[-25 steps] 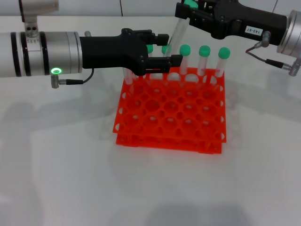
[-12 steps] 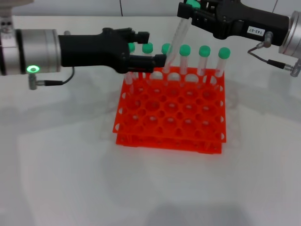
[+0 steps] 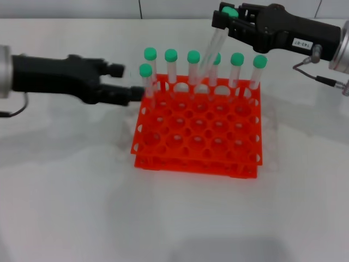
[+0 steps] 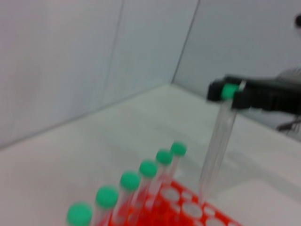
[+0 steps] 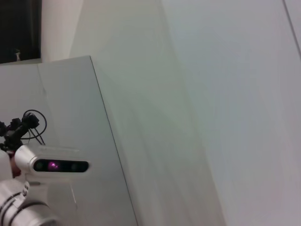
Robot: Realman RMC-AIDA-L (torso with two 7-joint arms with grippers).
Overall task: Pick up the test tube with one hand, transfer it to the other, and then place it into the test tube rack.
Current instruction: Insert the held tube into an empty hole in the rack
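Over the rack the right tool pinches a tilted tube by its cap; the left tool, spread, sits beside the rack

- The head view looks forward and down on the desk, with the test tube rack central.
- The left wrist view sits low and close to the left of the rack, sharing its capped tubes.
- The right wrist view faces away, upward at a wall.
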